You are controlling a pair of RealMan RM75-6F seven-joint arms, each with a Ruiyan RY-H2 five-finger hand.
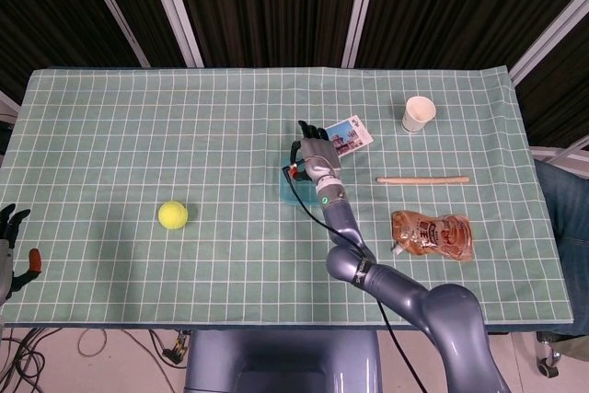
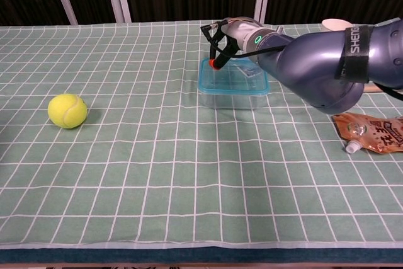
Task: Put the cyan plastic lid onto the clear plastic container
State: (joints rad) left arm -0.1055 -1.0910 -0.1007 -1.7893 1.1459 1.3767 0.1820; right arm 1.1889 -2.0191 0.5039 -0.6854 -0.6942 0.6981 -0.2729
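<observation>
Cyan plastic lid [image 2: 232, 76], one flat rounded rectangle, lies level on the single clear plastic container [image 2: 232, 97] mid-surface, long axis running left to right. The right robot hand [image 2: 221, 41] hovers over its far left corner, fingers curled downward, holding nothing I can see. The left robot hand [image 1: 11, 238] waits open at the surface's near-left edge. One fuzzy yellow tennis ball [image 2: 67, 110] sits well apart.
</observation>
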